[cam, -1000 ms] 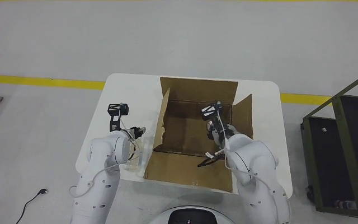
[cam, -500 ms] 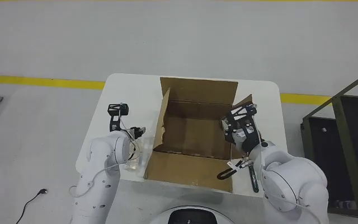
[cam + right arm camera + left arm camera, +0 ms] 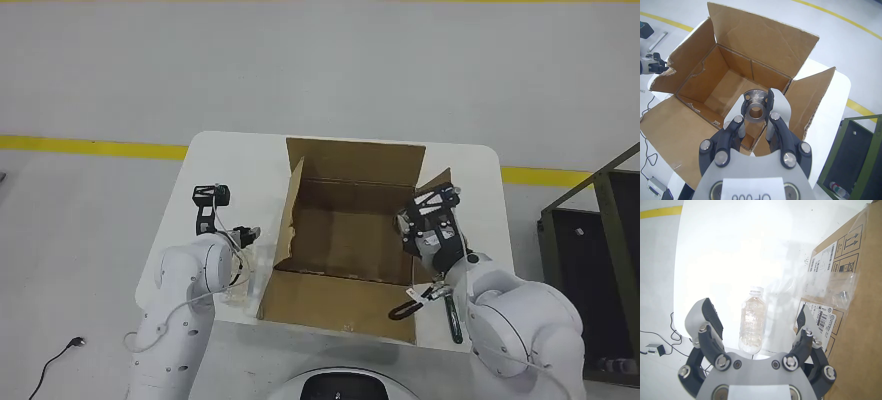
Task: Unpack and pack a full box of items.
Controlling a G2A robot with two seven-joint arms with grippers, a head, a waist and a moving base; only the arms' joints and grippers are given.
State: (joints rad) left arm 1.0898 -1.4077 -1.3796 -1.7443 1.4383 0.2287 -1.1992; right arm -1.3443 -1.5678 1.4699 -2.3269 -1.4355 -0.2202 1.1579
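Note:
An open cardboard box [image 3: 355, 165] stands in the middle of the white table [image 3: 470, 170]; its inside [image 3: 728, 83] looks bare. My right gripper [image 3: 757, 103] hangs over the box's right near corner, shut on a round metal flange [image 3: 755, 112] with a centre bore. From above, this gripper [image 3: 428, 225] is at the box's right flap. A clear empty bottle [image 3: 753, 323] lies on the table left of the box [image 3: 857, 298], uncapped. My left gripper [image 3: 756, 308] hovers over it, open, with a pad on either side and not touching. In the top view the left gripper [image 3: 244, 237] is beside the left flap.
A crumpled clear plastic film [image 3: 829, 283] leans against the box's left wall beside the bottle. A green metal rack [image 3: 600, 260] stands on the floor right of the table. The near table edge lies just behind the bottle's base.
My right arm has swung from inside the box to its right side, then held still. The left arm and the bottle have not moved.

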